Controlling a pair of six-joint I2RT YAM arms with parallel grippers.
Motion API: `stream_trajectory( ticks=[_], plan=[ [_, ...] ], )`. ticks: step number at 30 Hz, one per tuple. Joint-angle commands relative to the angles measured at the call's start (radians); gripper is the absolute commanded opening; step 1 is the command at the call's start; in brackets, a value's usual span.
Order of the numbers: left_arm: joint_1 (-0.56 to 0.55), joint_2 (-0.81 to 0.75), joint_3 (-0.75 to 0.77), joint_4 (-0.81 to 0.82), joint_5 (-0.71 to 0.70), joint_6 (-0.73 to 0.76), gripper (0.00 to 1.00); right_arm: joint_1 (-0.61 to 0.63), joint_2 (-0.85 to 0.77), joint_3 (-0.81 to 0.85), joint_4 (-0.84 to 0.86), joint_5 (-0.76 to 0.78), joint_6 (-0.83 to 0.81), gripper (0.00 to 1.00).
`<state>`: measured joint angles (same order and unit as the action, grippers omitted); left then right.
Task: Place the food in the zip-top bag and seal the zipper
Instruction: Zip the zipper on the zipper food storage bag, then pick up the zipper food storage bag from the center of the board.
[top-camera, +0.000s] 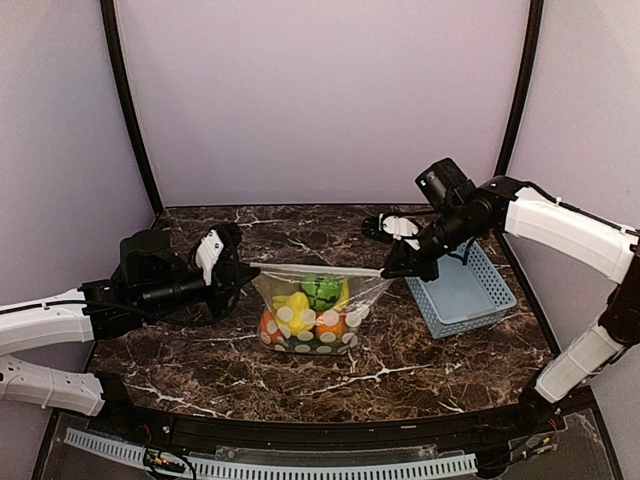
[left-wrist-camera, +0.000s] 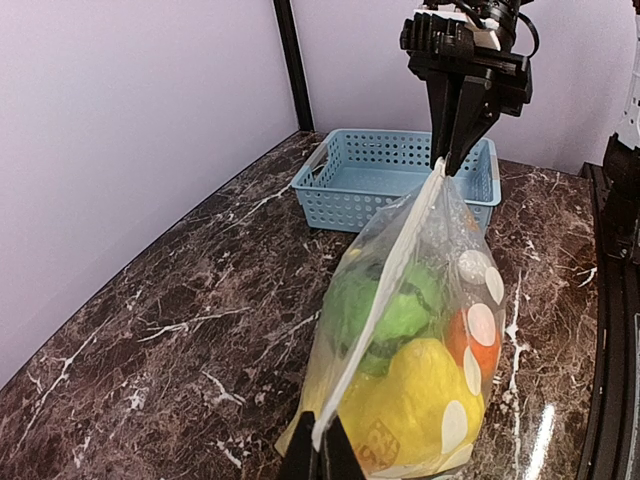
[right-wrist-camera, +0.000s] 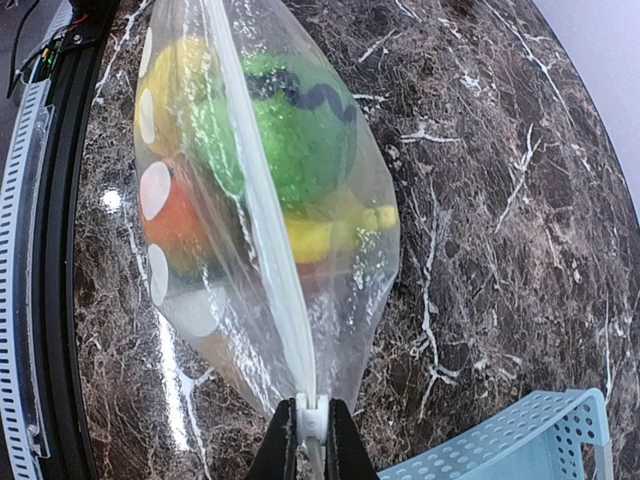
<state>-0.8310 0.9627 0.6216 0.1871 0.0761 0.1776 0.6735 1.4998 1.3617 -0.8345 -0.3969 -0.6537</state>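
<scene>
Left tool and right tool each clench one end of the zipper; advise even tension, strip level, food below the seal line.

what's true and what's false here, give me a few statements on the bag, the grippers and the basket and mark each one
1. The left gripper and the right gripper each pinch one end of the zip-top bag. True.
2. The food is in the basket. False: it is inside the bag, and the basket holds nothing.
3. The bag lies flat. False: it stands upright, its zipper stretched between the grippers.
4. The basket is on the right arm's side. True.
</scene>
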Motion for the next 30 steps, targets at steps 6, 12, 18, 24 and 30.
stream_trajectory(
  ticks=[6,12,18,24,30],
  plan=[
    [0.024,-0.006,0.001,0.043,-0.011,-0.024,0.01,-0.072,-0.068,-0.077,-0.065,0.091,-0.003,0.0],
    [0.026,0.002,0.0,0.053,0.002,-0.035,0.01,-0.074,-0.067,-0.079,-0.061,0.079,0.001,0.0],
    [0.026,0.012,0.008,0.057,0.009,-0.046,0.01,-0.074,-0.054,-0.074,-0.061,0.081,0.003,0.0],
    [0.085,0.119,0.069,0.164,-0.01,-0.158,0.01,-0.074,-0.038,0.051,-0.049,0.116,-0.026,0.0],
    [0.203,0.351,0.254,0.279,-0.024,-0.187,0.01,-0.094,0.063,0.213,0.111,0.23,-0.065,0.0]
  ],
)
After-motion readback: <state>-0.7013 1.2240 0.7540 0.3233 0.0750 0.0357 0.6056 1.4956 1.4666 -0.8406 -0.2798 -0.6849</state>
